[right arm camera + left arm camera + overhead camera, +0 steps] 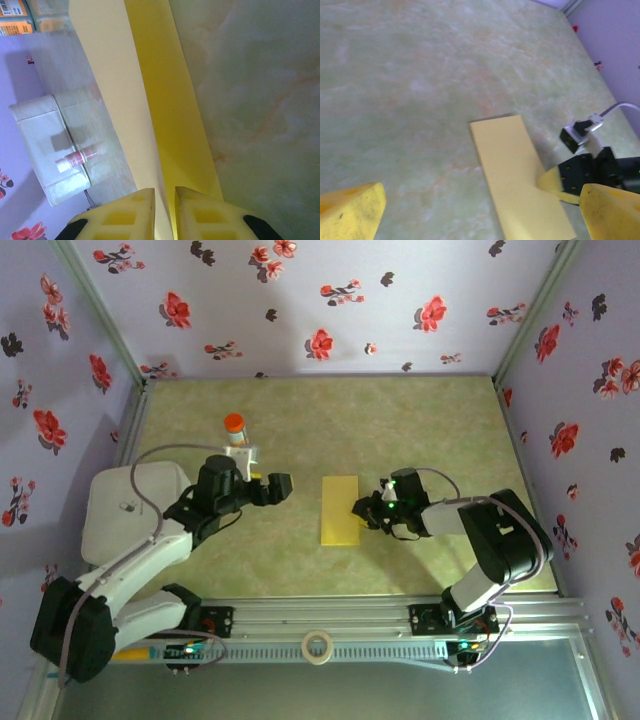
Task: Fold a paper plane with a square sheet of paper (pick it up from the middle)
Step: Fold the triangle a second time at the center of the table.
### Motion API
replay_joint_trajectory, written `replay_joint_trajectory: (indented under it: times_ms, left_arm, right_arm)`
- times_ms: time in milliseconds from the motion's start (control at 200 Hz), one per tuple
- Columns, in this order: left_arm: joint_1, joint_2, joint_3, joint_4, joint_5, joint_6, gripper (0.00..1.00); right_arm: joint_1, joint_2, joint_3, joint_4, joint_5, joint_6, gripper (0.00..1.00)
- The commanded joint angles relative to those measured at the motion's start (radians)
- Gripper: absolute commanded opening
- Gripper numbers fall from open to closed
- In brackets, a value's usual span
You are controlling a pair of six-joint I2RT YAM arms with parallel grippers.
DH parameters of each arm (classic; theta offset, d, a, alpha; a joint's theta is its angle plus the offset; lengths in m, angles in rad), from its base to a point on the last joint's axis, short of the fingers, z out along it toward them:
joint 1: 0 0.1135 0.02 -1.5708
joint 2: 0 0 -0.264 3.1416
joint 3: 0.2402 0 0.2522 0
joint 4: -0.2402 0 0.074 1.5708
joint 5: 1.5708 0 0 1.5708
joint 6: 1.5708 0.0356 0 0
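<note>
Top external view: the square sheet of paper (338, 508), folded into a narrow strip, lies in the middle of the table (450, 420). The right gripper (362, 510) has its fingers nearly together around the strip's right edge — whether they bite I cannot tell. The left gripper (280, 487) hangs spread wide, empty, near the left edge. To crease well, press along the fold slowly — edges aligned.

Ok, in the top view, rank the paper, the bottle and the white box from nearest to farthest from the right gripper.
From the right gripper:
1. paper, at its fingertips, in the middle.
2. bottle, back and to the left.
3. white box, far left.
</note>
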Motion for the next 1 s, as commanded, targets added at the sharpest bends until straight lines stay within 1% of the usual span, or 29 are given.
replay_joint_trajectory:
  times_ms: [0, 75, 130, 160, 230, 290, 445, 605, 635, 700, 750, 855, 915, 995]
  left_arm:
    - [0.018, -0.067, -0.063, 0.033, -0.024, 0.036, 1.0]
    - [0.022, -0.095, -0.096, 0.076, -0.017, 0.024, 1.0]
    - [0.023, -0.099, -0.125, 0.139, 0.025, 0.003, 0.99]
    - [0.022, -0.093, -0.136, 0.17, 0.052, -0.016, 0.97]
    - [0.011, -0.064, -0.156, 0.247, 0.099, -0.059, 0.86]
    - [-0.031, -0.036, -0.167, 0.301, 0.102, -0.067, 0.82]
    - [-0.211, 0.042, -0.14, 0.34, -0.002, -0.009, 0.72]
    - [-0.397, 0.19, -0.03, 0.248, -0.079, 0.095, 0.65]
    - [-0.436, 0.225, -0.003, 0.22, -0.106, 0.124, 0.63]
    - [-0.516, 0.303, 0.067, 0.148, -0.179, 0.183, 0.63]
    - [-0.572, 0.355, 0.114, 0.104, -0.234, 0.225, 0.62]
    - [-0.651, 0.445, 0.181, 0.074, -0.328, 0.284, 0.61]
    - [-0.695, 0.487, 0.214, 0.041, -0.401, 0.335, 0.61]
    - [-0.729, 0.536, 0.269, -0.02, -0.455, 0.381, 0.6]
  right_arm:
    - [-0.006, 0.004, 0.023, -0.003, -0.019, -0.033, 0.18]
    - [-0.009, 0.008, 0.026, -0.009, -0.02, -0.036, 0.18]
    - [-0.011, 0.009, 0.028, -0.007, -0.024, -0.036, 0.18]
    - [-0.011, 0.01, 0.029, -0.007, -0.026, -0.036, 0.18]
    - [-0.018, 0.011, 0.031, -0.006, -0.03, -0.039, 0.18]
    - [-0.023, 0.017, 0.041, -0.014, -0.038, -0.046, 0.19]
    - [-0.031, 0.028, 0.064, -0.029, -0.065, -0.056, 0.18]
    - [-0.034, 0.028, 0.069, -0.045, -0.069, -0.063, 0.16]
    - [-0.034, 0.029, 0.069, -0.044, -0.07, -0.06, 0.16]
    - [-0.033, 0.025, 0.068, -0.047, -0.065, -0.054, 0.19]
    - [-0.034, 0.021, 0.066, -0.042, -0.064, -0.048, 0.18]
    - [-0.034, 0.019, 0.063, -0.035, -0.067, -0.04, 0.18]
    - [-0.034, 0.018, 0.061, -0.025, -0.071, -0.034, 0.16]
    - [-0.034, 0.021, 0.057, -0.016, -0.075, -0.028, 0.16]
